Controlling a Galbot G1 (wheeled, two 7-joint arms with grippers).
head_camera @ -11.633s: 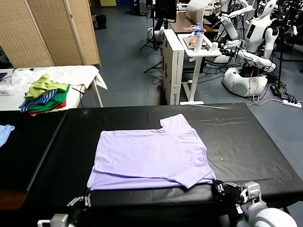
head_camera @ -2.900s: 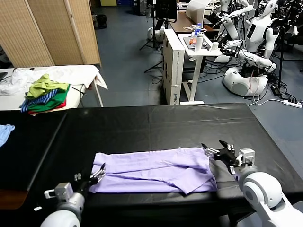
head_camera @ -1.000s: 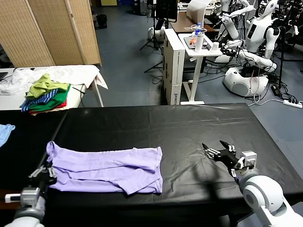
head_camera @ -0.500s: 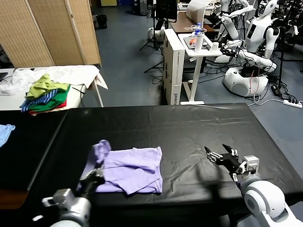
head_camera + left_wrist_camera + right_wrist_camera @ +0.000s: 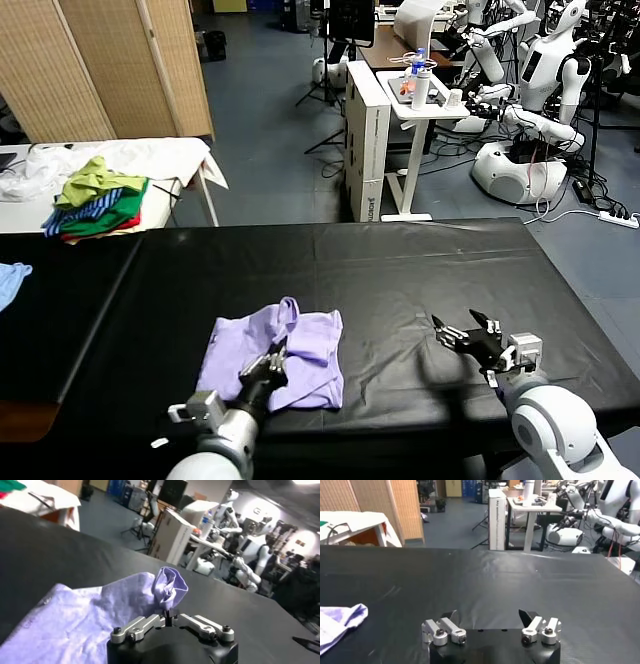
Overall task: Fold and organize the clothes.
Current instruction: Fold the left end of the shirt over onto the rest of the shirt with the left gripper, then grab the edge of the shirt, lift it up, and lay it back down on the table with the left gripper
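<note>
While left gripper [image 5: 268, 362] clamps thin lavender T-shirt [image 5: 300, 340] edge, mid-fold toward three o'clock; next likely release; right gripper [image 5: 466, 332] spread, idle at four o'clock.

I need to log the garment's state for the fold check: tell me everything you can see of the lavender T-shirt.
The lavender T-shirt is thin, soft fabric, folded into a compact, rumpled bundle on the black table, near its front edge. The left gripper is shut on a bunched fold, lifting it into a small peak above the rest. The right gripper is open, off to the right, not touching it.
</note>
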